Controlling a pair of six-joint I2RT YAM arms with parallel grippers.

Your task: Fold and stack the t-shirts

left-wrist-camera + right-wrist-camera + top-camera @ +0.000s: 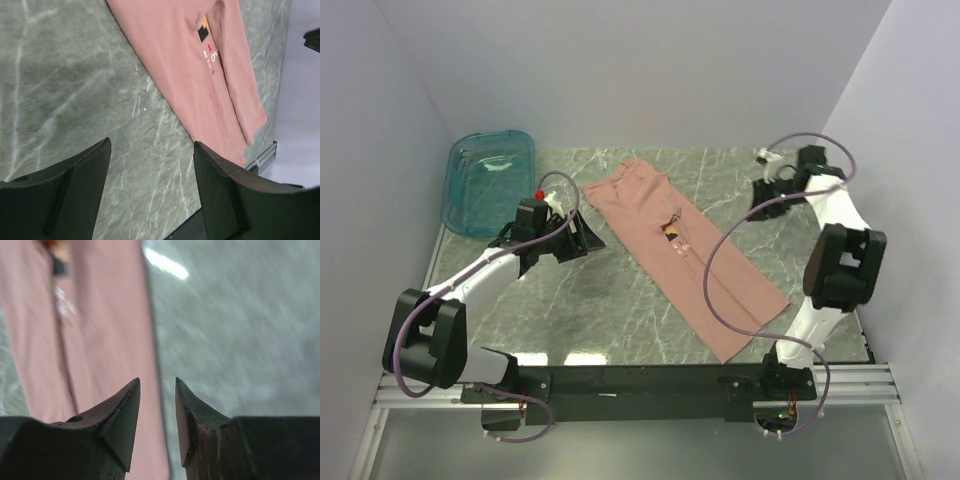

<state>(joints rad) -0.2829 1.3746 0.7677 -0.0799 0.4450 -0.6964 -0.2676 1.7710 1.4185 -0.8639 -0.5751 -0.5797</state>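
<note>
The dusty-pink t-shirt [650,215] lies folded into a long narrow strip, running diagonally from the table's back middle to its front right. Its chest print peeks out at the fold [672,238]. My left gripper [588,238] hovers just left of the shirt's upper half, open, with only marble between its fingers [150,142]; the t-shirt [190,65] lies beyond them. My right gripper [761,203] is raised at the back right, clear of the cloth. Its jaws stand apart with nothing between them [157,380], above the t-shirt's [100,330] right edge.
A translucent teal bin [485,185] sits at the back left corner. White walls close in the table on three sides. The right arm's cable [712,290] loops over the shirt's lower half. The black rail [650,380] runs along the near edge.
</note>
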